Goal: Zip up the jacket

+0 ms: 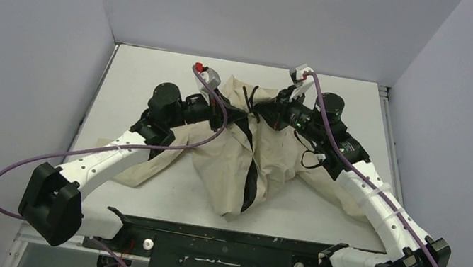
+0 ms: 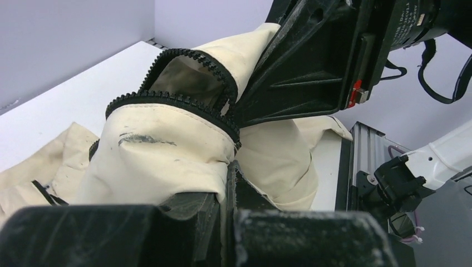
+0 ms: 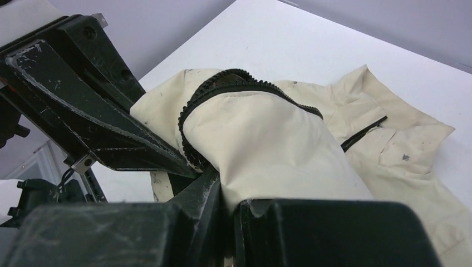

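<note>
The cream jacket (image 1: 244, 160) lies bunched in the middle of the table, its black zipper (image 1: 251, 179) running down its front. My left gripper (image 1: 233, 113) is shut on a fold of cream cloth (image 2: 161, 161) by the zipper teeth (image 2: 183, 103) and holds it raised. My right gripper (image 1: 262, 114) is shut on the facing cloth edge (image 3: 267, 144), right beside its zipper teeth (image 3: 192, 147). The two grippers meet nose to nose at the jacket's far end. The zipper slider is not visible.
The table (image 1: 151, 66) is white and walled in by grey panels at left, back and right. A black rail (image 1: 224, 235) runs along the near edge between the arm bases. Purple cables (image 1: 21, 164) loop off both arms.
</note>
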`<state>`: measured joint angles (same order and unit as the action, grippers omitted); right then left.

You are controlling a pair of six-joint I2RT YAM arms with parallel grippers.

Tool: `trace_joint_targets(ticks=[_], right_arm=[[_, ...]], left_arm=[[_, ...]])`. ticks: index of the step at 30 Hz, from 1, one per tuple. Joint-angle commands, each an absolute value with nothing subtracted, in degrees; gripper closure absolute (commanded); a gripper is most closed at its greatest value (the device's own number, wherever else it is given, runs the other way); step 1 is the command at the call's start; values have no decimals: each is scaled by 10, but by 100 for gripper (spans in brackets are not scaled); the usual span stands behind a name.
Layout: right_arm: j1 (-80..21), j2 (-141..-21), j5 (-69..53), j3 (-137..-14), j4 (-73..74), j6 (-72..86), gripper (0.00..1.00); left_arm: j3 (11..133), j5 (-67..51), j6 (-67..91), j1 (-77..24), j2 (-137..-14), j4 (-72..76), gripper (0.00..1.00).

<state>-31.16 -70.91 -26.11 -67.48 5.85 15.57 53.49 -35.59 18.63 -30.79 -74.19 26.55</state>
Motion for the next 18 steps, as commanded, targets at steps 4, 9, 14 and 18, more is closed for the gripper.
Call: trace_joint_targets(ticks=[4, 9, 14, 18], right_arm=[[-307, -640, -238, -539, -79, 177, 97], [-308, -603, -269, -426, -122, 231, 98], [-310, -580, -290, -384, -102, 238, 91], [-311, -550, -277, -381, -32, 224, 73]], left_arm=[[388, -381, 229, -350, -718, 291, 100], [281, -301, 264, -431, -698, 338, 100], [220, -287, 298, -450, -696, 386, 100], [198, -270, 305, -454, -684, 383, 100]])
